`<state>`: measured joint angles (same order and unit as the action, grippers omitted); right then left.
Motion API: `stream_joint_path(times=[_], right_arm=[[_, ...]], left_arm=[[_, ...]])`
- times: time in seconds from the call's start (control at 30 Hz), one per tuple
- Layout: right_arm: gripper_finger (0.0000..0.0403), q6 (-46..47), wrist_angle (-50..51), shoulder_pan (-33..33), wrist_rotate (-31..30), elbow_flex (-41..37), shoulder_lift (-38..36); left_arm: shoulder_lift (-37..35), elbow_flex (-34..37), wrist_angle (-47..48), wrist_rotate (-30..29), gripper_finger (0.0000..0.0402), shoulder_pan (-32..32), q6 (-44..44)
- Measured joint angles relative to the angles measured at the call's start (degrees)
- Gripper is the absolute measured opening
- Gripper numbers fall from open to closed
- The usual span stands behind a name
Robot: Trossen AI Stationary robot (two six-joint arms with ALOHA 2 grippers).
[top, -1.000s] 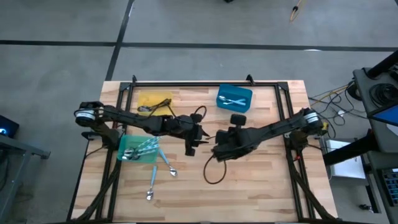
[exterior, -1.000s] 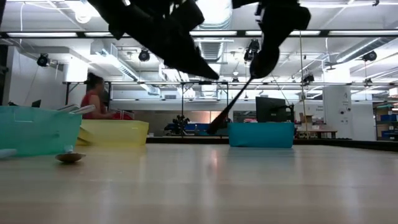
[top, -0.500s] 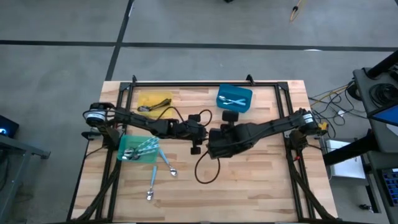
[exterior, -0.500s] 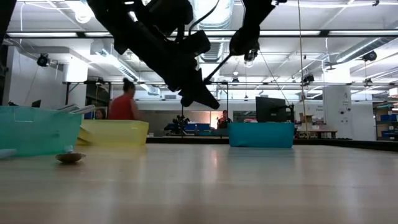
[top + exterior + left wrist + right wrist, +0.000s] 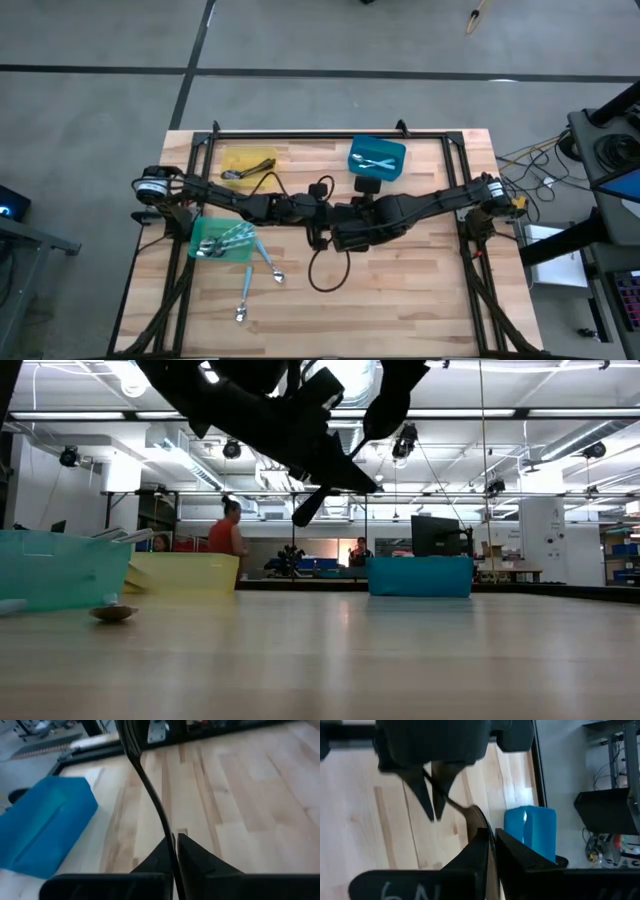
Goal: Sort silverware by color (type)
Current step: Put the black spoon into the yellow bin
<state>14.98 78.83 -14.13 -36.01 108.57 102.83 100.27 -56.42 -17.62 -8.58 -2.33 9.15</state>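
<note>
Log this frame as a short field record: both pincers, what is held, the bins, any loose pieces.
left pincer: shut on slim black utensil, raised over mid-table
right pincer: shut on the same utensil, facing the left pincer
blue plastic bin: pale pieces inside
yellow plastic bin: dark pieces inside
green plastic bin: several pieces inside
loose spoons: on wooden table beside green bin

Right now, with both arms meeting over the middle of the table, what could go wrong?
1. The left gripper pinches the thin black utensil only at one end, high above the table. With the right gripper on the same piece, a tug from either arm could drop it.
2. A cable loop hangs under the arms and could snag.
</note>
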Motion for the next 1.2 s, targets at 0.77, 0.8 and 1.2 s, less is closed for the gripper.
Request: stream_joint_path(times=[0.77,0.8,1.2], right_arm=[[0.0056,0.5,-5.2,0.2,-0.5,7.1,-8.3],[0.0056,-0.2,-5.9,0.2,-0.5,7.1,-9.1],[0.0052,-4.6,-9.4,0.2,0.0,6.4,-10.1]], left_arm=[[-0.1,9.9,-35.6,3.7,0.0000,0.0,-6.7],[-0.1,10.0,-36.8,3.7,0.0000,0.0,-6.7],[-0.1,9.0,-44.5,6.6,0.0000,0.0,-6.6]])
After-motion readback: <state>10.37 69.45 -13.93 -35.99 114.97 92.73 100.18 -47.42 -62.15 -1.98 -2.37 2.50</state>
